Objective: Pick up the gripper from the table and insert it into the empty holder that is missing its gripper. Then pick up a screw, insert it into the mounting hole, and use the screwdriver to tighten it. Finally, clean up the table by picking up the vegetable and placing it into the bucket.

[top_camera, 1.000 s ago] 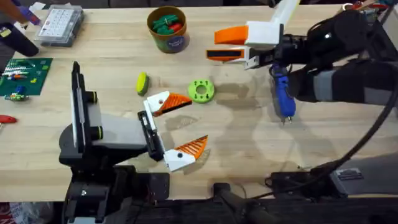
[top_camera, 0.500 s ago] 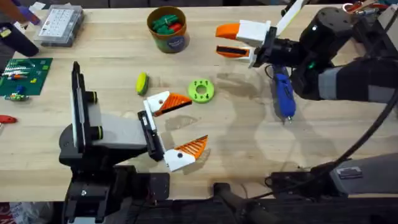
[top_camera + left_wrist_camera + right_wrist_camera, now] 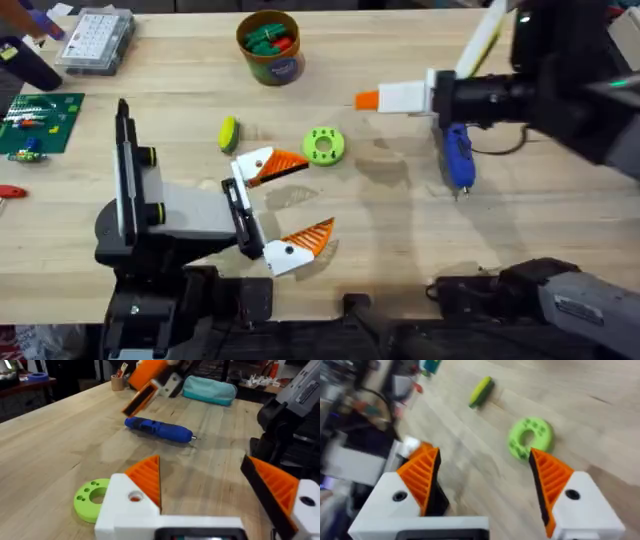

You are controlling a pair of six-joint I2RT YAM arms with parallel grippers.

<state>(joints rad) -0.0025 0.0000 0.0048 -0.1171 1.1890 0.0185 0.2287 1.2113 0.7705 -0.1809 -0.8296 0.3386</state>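
The right tool [image 3: 485, 477], spread and empty, hangs above a green ring [image 3: 530, 437] near a blue screwdriver [image 3: 457, 155].

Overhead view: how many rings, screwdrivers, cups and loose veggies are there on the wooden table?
green ring: 1
blue screwdriver: 1
orange-tan bucket (the cup): 1
yellow-green vegetable lying on the wood: 1
Total: 4
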